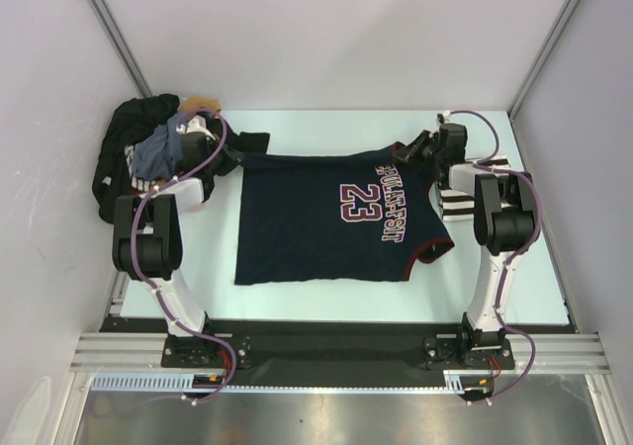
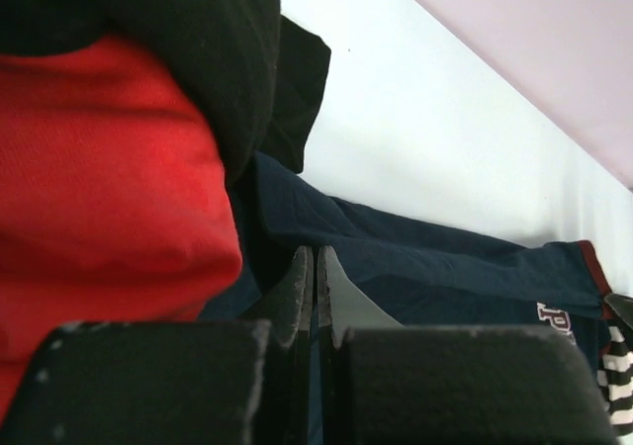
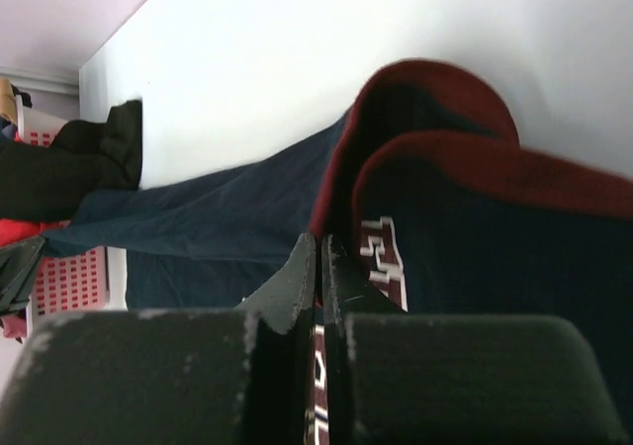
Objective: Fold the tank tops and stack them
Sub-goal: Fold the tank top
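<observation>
Overhead view of a navy jersey (image 1: 326,218) with a white-edged dark red 23, spread on the pale table (image 1: 326,129) with its far edge held up. Number turned sideways, red-trimmed neck and armholes toward the right. Stretches across the middle, between the two arms.

Left gripper (image 1: 227,155) at the far left corner of the cloth. Close up from its wrist: fingers (image 2: 297,287) clenched with no gap, navy fabric caught between them and running off to the right. Red cloth (image 2: 99,188) bulging close on the left.

Right gripper (image 1: 422,151) at the far right corner, on a dark red shoulder strap. Close up from that wrist: fingers (image 3: 292,287) pressed tight, red trim and white lettering pinched between them.

Striped tank top (image 1: 457,206) just right of the jersey, partly hidden under the right arm.

Heap of dark clothes (image 1: 134,158) at far left, over a pink basket (image 3: 74,282).
</observation>
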`<control>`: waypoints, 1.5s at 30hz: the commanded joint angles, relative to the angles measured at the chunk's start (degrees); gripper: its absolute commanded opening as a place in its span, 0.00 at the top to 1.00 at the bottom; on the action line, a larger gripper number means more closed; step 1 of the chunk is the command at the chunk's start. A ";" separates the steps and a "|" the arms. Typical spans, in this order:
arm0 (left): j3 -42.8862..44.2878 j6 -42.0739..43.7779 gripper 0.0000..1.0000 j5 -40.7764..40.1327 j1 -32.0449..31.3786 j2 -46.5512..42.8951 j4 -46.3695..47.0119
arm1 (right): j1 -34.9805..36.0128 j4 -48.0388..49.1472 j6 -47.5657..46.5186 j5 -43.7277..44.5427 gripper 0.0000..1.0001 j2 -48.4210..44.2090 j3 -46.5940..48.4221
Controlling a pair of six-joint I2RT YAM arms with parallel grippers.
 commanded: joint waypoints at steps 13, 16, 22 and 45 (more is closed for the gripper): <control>-5.34 6.03 1.00 0.83 0.00 -4.18 -1.92 | 2.95 6.54 -3.31 6.87 1.00 -13.52 -14.72; -6.32 5.95 1.00 0.82 0.08 -4.18 -1.12 | 3.65 6.71 -3.31 7.48 1.00 -14.31 -16.31; -8.25 5.86 1.00 0.30 0.00 -4.53 -0.86 | 4.36 8.03 -2.43 11.08 1.00 -16.16 -20.79; -9.39 5.33 1.00 1.35 0.26 -6.37 -1.74 | 3.04 9.35 -1.29 13.72 1.00 -21.79 -27.91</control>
